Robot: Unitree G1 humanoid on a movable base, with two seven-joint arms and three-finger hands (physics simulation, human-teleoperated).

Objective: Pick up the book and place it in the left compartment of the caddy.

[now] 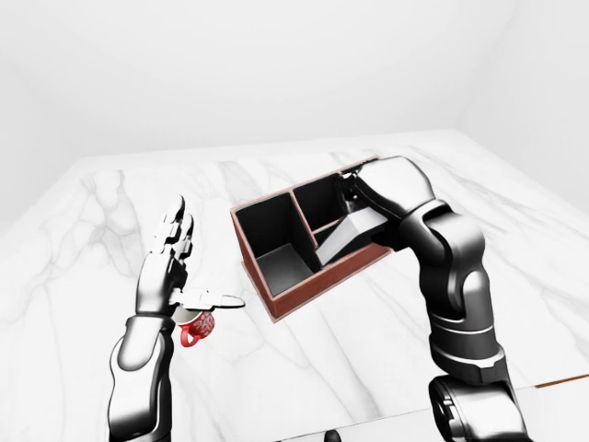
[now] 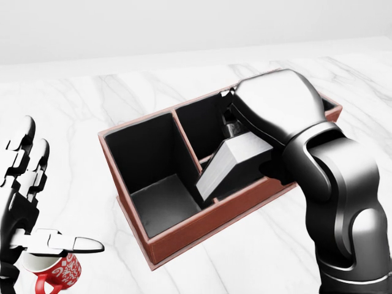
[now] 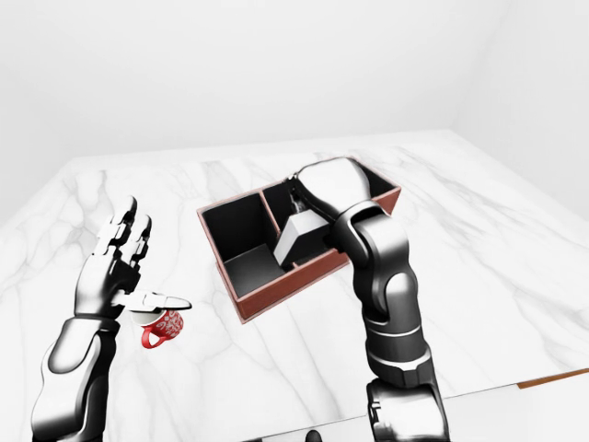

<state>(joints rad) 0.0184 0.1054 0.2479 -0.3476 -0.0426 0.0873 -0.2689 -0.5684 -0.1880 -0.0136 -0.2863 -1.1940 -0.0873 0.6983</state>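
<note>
While the left robot hand (image 2: pixel 27 202) hovers with fingers spread wide, well to the left of the red-brown leather caddy with black-lined compartments (image 2: pixel 184 229), a small red patterned ceramic mug (image 2: pixel 54 271) stands just beneath it on the white marble table (image 2: pixel 257 257). Inside the caddy's outline, the grey closed book (image 2: pixel 229 165) hangs tilted over the divider between the left and middle compartments, pinched at its upper end by the right robot hand (image 2: pixel 236 125).

Left hand (image 2: pixel 27 202) raised, fingers spread, thumb out; right hand (image 2: pixel 236 131) reaching forward, fingers hidden, arm bent
</note>
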